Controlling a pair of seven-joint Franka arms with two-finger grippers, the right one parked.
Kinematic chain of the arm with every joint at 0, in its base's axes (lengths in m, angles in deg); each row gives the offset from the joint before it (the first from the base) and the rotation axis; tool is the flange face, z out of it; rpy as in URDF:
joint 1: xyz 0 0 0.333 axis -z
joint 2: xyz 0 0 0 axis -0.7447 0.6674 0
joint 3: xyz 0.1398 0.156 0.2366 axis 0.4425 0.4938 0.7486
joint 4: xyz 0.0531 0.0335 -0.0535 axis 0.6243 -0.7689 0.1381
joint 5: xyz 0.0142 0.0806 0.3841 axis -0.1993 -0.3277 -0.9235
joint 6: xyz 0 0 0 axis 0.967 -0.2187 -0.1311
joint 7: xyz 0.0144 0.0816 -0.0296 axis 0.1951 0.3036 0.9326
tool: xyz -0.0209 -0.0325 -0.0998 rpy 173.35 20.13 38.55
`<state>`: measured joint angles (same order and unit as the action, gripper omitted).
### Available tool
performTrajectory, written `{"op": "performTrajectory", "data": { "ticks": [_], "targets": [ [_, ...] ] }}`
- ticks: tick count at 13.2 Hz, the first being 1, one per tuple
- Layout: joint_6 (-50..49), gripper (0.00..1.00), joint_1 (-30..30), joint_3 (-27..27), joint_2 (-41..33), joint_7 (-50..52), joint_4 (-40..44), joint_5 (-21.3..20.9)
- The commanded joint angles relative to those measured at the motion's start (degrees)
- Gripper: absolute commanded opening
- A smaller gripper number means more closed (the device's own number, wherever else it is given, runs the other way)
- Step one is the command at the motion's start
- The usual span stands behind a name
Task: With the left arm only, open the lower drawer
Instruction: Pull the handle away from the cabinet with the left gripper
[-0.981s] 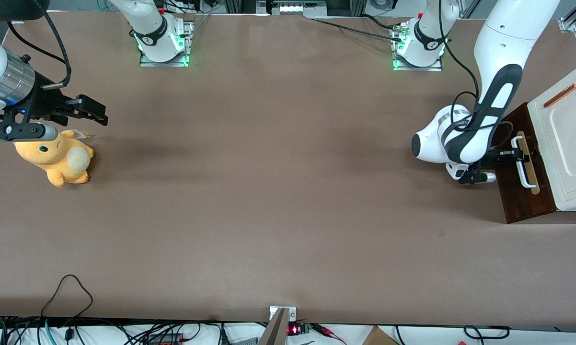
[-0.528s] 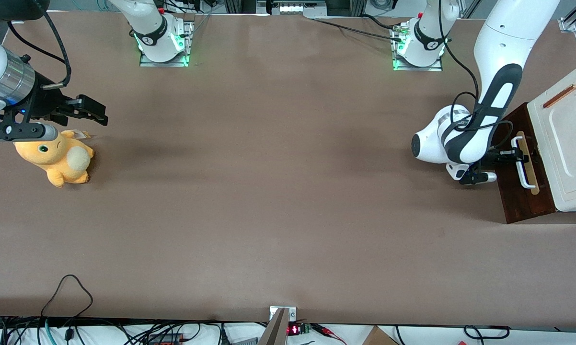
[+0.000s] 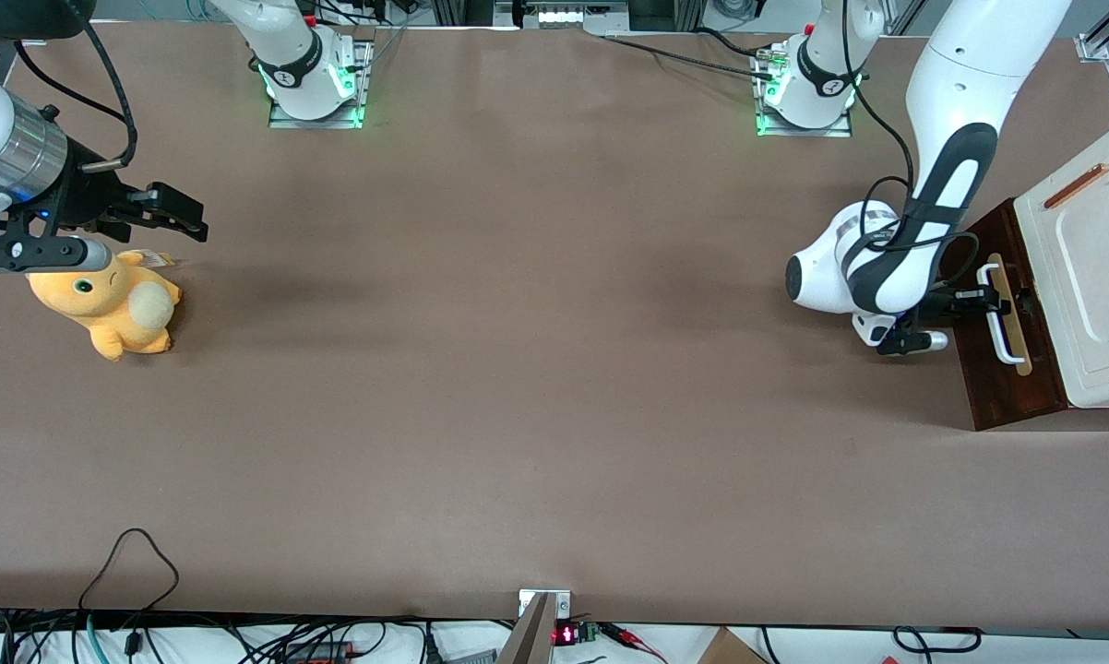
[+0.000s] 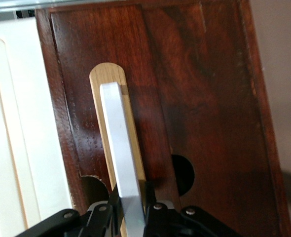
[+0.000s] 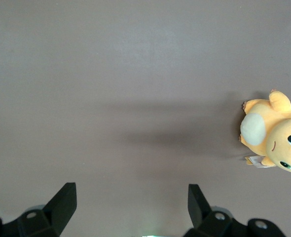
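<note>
The lower drawer [image 3: 1011, 364] sits at the working arm's end of the table [image 3: 536, 369], barely pulled out. The end effector [image 3: 990, 297] is pinching its white bar handle [image 4: 121, 168]. Risk: the narrow grip may slip off the smooth bar if the pull is angled; keep the pull straight

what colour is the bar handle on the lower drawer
White, on a tan wooden strip against the dark brown lower drawer; the bar handle shows best in the left wrist view, gripper around it.
</note>
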<state>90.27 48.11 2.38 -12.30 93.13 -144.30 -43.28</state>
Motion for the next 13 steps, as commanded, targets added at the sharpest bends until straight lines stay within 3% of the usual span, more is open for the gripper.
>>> {"op": "performTrajectory", "data": {
  "ticks": [1,13],
  "targets": [
    [0.79,0.00,2.04,-3.01,0.83,-1.99,1.36,-0.80],
    [0.79,0.00,2.92,-7.32,0.56,-2.52,1.45,0.17]
  ]
}}
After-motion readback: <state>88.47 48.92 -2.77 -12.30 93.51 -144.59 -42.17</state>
